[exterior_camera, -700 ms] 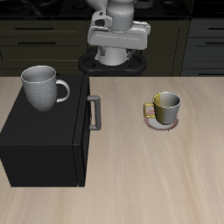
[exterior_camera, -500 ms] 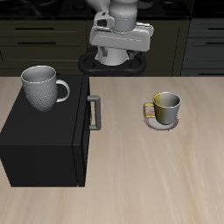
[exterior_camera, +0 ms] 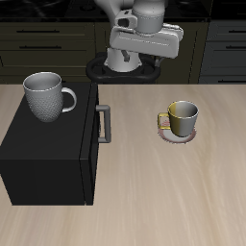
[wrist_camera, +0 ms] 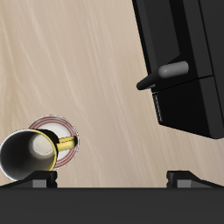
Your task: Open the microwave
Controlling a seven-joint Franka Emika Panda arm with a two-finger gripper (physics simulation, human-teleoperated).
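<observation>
- The gripper (exterior_camera: 135, 60) is hanging at the table's back, well apart from everything, its fingertips (wrist_camera: 40, 178) standing wide apart, holding nothing.
- The microwave (exterior_camera: 48, 149) is sitting door-shut at the table's left side, its handle (exterior_camera: 104, 124) untouched.

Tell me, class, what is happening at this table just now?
A robot arm is meant to open the microwave, whose door is shut. The gripper hangs high at the table's back, touching nothing; its fingers look spread apart. The handle is untouched. A grey mug stands on the microwave, and a yellow mug sits on a saucer beside it.
</observation>
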